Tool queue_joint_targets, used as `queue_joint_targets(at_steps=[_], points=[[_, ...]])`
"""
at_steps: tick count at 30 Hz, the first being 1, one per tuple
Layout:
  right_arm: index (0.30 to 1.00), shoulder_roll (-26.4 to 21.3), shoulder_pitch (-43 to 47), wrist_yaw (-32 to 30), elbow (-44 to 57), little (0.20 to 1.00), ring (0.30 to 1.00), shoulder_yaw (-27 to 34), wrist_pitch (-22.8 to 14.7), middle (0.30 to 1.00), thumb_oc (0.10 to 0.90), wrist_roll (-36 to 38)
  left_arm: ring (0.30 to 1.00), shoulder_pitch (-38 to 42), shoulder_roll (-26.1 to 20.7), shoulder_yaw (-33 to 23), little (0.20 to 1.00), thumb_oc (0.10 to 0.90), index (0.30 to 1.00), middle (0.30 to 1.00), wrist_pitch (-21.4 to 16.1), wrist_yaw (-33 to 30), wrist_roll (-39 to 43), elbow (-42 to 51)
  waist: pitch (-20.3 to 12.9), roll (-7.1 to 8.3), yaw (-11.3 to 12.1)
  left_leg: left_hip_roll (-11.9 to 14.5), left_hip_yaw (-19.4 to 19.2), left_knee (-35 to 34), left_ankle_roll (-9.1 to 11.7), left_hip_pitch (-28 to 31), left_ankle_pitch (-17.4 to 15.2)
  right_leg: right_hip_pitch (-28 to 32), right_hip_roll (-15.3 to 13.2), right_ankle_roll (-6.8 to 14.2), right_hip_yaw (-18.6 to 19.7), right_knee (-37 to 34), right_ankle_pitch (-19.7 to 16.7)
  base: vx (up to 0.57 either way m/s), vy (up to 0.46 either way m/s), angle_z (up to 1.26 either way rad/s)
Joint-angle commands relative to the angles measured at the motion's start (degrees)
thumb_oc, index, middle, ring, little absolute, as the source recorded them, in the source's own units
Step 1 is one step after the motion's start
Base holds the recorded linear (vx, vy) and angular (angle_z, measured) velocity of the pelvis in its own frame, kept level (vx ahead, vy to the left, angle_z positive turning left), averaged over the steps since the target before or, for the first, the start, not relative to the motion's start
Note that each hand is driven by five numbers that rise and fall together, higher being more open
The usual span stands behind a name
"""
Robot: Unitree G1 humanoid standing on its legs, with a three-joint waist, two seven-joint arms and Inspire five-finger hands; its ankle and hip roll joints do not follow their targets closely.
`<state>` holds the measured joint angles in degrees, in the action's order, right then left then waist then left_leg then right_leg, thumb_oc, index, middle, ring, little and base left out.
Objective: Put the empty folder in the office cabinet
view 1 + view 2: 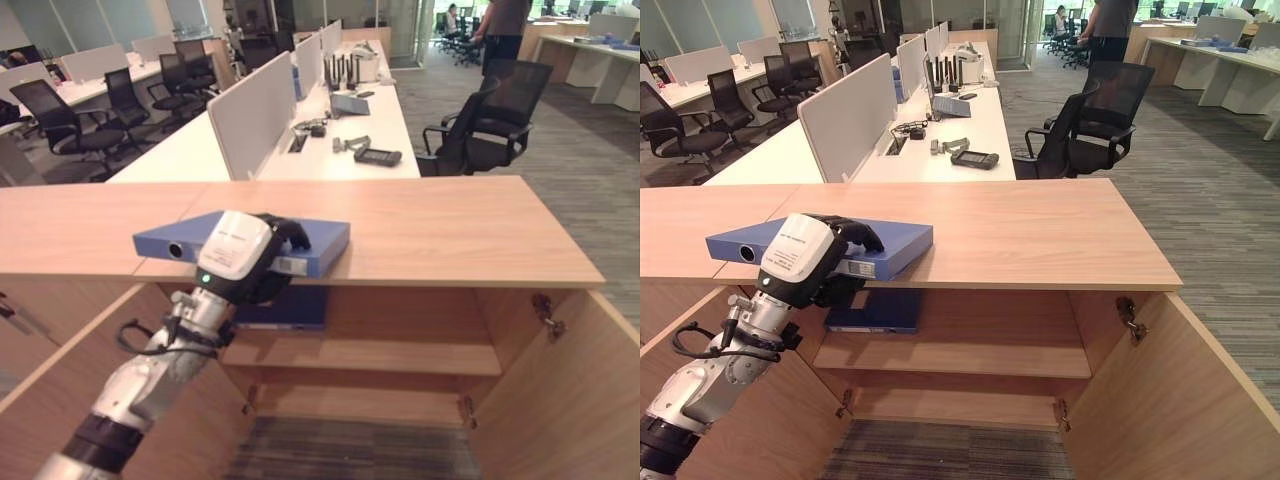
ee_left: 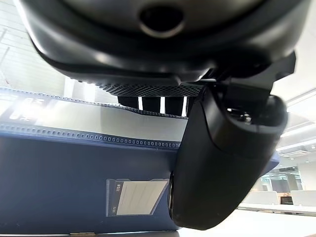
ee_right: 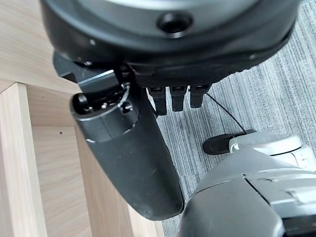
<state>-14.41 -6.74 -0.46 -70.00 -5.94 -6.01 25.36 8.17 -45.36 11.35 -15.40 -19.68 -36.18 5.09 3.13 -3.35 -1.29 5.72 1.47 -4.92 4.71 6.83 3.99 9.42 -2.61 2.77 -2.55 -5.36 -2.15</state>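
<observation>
- Flat on the cabinet (image 1: 470, 235) top's front edge lies the blue folder (image 1: 320, 240), overhanging slightly.
- Left hand (image 1: 245, 255) clamps it, fingers above, thumb under it.
- Right hand (image 3: 148, 148) hangs relaxed beside the cabinet.

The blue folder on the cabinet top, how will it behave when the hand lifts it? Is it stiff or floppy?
The blue folder looks like a boxy, straight-edged case, so it is probably stiff. The left hand, with fingers curled over its top and thumb underneath, grips near one side, so the folder may tilt. Its face looks smooth, perhaps slippery.
</observation>
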Motion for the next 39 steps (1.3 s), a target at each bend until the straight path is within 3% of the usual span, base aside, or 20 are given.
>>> queue_joint_targets(at_steps=[1, 10, 17, 22, 25, 26, 27, 28, 29, 31, 39], points=[[0.9, -0.6, 4.1, 0.3, 0.4, 0.9, 0.9, 0.9, -1.9, 0.9, 0.8, 2.3, 0.3, 7.2, 1.7, -8.1, 0.3, 0.4, 0.3, 0.3, -0.3, -2.0, 7.2, 4.2, 2.0, 0.83, 0.7, 3.3, -1.1, -0.1, 3.6, 2.9, -4.1, 1.9, -3.2, 4.7, -3.3, 0.7, 5.6, 0.0, 0.0, 0.0], [0.9, -1.1, 5.8, 1.8, 0.2, 0.9, 0.9, 0.1, -1.2, 0.9, 0.8, 1.5, 0.3, 10.8, 0.8, -20.1, 0.3, 0.4, 0.3, 0.3, -2.2, -5.7, 21.6, 11.5, 1.8, -0.18, 2.1, 2.7, -0.2, -0.1, 3.5, 2.3, -3.6, 2.2, -3.4, 4.6, -4.2, 0.8, 5.8, 0.0, -0.007, 0.05], [0.9, -1.6, 6.5, 2.1, 0.0, 0.9, 0.9, -0.2, -0.9, 0.9, 0.8, 1.1, 0.3, 12.5, -0.9, -23.6, 0.3, 0.4, 0.3, 0.3, -4.6, -5.0, 32.1, 13.6, 1.6, -0.81, 2.8, 2.5, 0.8, -0.1, 3.5, 2.0, -3.4, 2.5, -3.5, 4.4, -5.3, 1.2, 6.1, 0.0, -0.005, 0.14], [0.9, -2.4, 6.3, 3.0, -0.1, 0.9, 0.9, -0.3, -0.2, 0.9, 0.8, 0.8, 0.3, 11.6, -2.1, -26.2, 0.3, 0.4, 0.3, 0.3, -8.8, 3.3, 51.8, 14.9, 1.5, -1.26, 3.4, 2.1, 1.9, -0.1, 3.4, 1.7, -3.1, 2.8, -3.5, 4.2, -6.3, 1.5, 6.3, -0.01, -0.007, 0.15], [0.9, -2.6, 6.2, 3.2, 0.0, 0.9, 0.9, -0.3, 0.0, 0.9, 0.8, 0.7, 0.3, 10.4, -3.0, -27.6, 0.3, 0.4, 0.3, 0.3, -9.5, 6.2, 58.5, 14.7, 1.5, -1.41, 3.6, 2.1, 2.2, -0.1, 3.5, 1.5, -3.1, 2.8, -3.5, 4.2, -6.6, 1.6, 6.4, 0.0, -0.002, 0.1], [0.9, -2.8, 6.1, 3.6, -0.3, 0.9, 0.9, -0.3, 0.2, 0.9, 0.8, 0.4, 0.3, 8.7, -4.1, -29.4, 0.3, 0.4, 0.3, 0.3, -10.2, 10.5, 66.3, 14.3, 1.5, -1.58, 4.0, 2.0, 2.5, -0.1, 3.5, 1.3, -3.0, 2.8, -3.5, 4.2, -6.8, 1.5, 6.5, 0.0, -0.002, 0.04], [0.9, -2.8, 6.1, 3.6, -0.4, 0.9, 0.9, -0.3, 0.2, 0.9, 0.8, 0.4, 0.3, 8.7, -4.1, -29.4, 0.3, 0.4, 0.3, 0.3, -10.2, 10.6, 66.4, 14.3, 1.5, -1.58, 3.9, 2.0, 2.5, -0.1, 3.5, 1.3, -3.0, 2.8, -3.5, 4.2, -6.8, 1.5, 6.5, -0.01, -0.002, 0.03], [0.9, -2.9, 6.0, 3.7, -0.4, 0.9, 0.9, -0.3, 0.3, 0.9, 0.8, 0.2, 0.3, 7.6, -4.4, -30.0, 0.3, 0.4, 0.3, 0.3, -10.6, 13.9, 72.1, 14.2, 1.4, -1.7, 4.1, 2.0, 2.6, -0.1, 3.6, 1.3, -2.9, 2.9, -3.5, 4.1, -6.9, 1.5, 6.5, -0.01, 0.003, 0.04], [0.9, -3.0, 5.8, 4.6, -0.7, 0.9, 0.9, 0.1, 0.5, 0.9, 0.8, 0.2, 0.3, 4.9, -4.8, -31.6, 0.3, 0.4, 0.3, 0.3, -9.7, 20.7, 81.4, 14.8, 1.3, -1.82, 4.4, 2.0, 2.8, -0.1, 3.6, 1.3, -2.8, 3.0, -3.6, 4.1, -7.1, 1.5, 6.5, -0.01, 0.001, 0.07], [0.9, -3.1, 5.7, 4.8, -1.2, 0.9, 0.9, 0.1, 0.7, 0.9, 0.8, -0.2, 0.3, 2.2, -5.2, -32.7, 0.3, 0.4, 0.3, 0.3, -9.0, 23.9, 87.8, 14.1, 1.2, -2.0, 4.7, 2.0, 3.0, -0.1, 3.6, 1.2, -2.8, 3.2, -3.5, 4.1, -7.2, 1.5, 6.6, -0.01, 0.002, 0.06], [0.9, -3.3, 6.4, 5.7, -2.3, 0.9, 0.9, 0.3, 0.8, 0.9, 0.8, -1.5, 0.3, -4.9, -10.4, -34.7, 0.3, 0.4, 0.3, 0.3, -3.3, 33.8, 99.2, 12.9, 1.4, -2.38, 6.1, 2.0, 3.8, -0.1, 3.7, 1.2, -2.7, 3.8, -3.6, 4.2, -7.8, 1.6, 7.0, -0.01, -0.005, 0.06]])
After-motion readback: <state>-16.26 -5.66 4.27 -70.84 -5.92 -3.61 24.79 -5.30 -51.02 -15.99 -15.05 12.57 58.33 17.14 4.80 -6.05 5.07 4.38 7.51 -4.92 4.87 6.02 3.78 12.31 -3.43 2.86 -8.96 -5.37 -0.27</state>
